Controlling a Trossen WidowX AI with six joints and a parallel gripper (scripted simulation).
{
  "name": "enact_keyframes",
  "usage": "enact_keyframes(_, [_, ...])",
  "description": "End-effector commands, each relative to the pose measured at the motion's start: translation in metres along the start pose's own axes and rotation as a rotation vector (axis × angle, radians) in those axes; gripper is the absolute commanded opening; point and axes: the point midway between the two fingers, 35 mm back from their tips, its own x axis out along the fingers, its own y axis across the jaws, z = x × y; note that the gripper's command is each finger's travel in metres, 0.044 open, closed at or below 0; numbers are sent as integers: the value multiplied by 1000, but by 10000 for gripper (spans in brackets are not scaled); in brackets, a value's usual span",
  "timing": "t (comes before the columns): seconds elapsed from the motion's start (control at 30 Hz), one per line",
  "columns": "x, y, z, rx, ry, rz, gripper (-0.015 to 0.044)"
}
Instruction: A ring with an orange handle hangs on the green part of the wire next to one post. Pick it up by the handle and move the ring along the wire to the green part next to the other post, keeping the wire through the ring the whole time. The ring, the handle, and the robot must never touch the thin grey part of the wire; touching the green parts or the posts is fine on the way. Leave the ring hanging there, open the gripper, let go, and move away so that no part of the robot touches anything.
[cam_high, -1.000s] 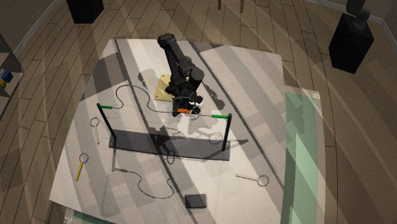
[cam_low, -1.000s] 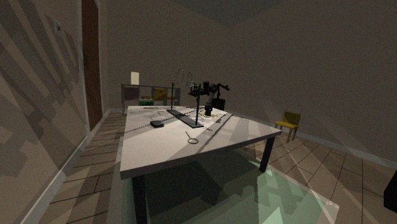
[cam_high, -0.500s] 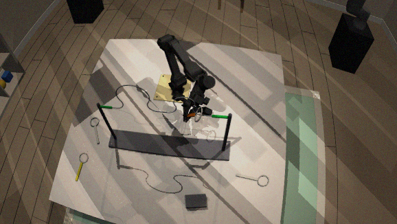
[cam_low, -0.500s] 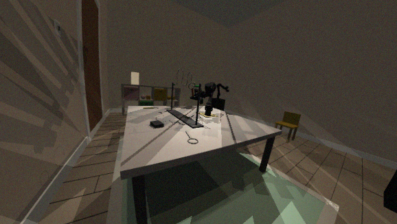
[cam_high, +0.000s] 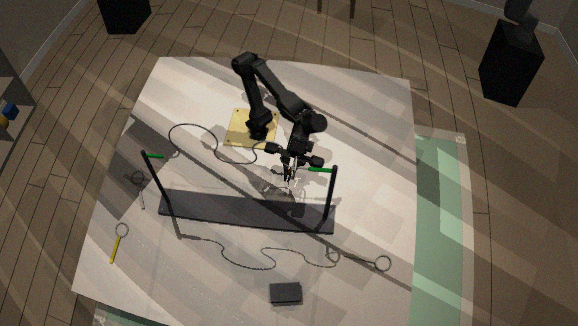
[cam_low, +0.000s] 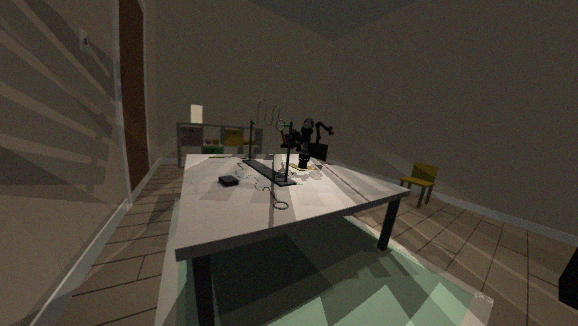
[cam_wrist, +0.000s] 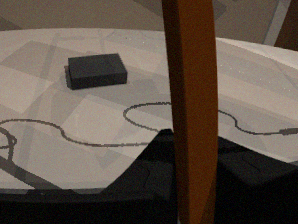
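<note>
My gripper (cam_high: 291, 169) (cam_low: 291, 138) is shut on the orange handle (cam_high: 288, 173) (cam_wrist: 189, 96), which stands nearly upright through the middle of the wrist view. It hangs just left of the right green part (cam_high: 320, 170) of the wire, by the right post (cam_high: 330, 192). The ring itself is too small to make out. The thin grey wire (cam_high: 197, 131) (cam_low: 267, 112) curls off leftward to the left green part (cam_high: 155, 156) and the left post (cam_high: 156, 180). Both posts stand on a dark base (cam_high: 235, 211).
Spare rings lie on the table: a yellow-handled one (cam_high: 119, 239), a grey one (cam_high: 138, 177) and one at the front right (cam_high: 382, 262) (cam_low: 280, 204). A dark box (cam_high: 285, 292) (cam_wrist: 96, 71) (cam_low: 228, 180) lies near the front edge. The arm stands on a yellow plate (cam_high: 237, 131).
</note>
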Motion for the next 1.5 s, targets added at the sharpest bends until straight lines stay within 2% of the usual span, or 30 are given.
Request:
enact_keyframes(0.0, [-2, 10, 2, 46, 5, 23, -150])
enact_keyframes(1.47, [-13, 67, 10, 155, 16, 73, -150])
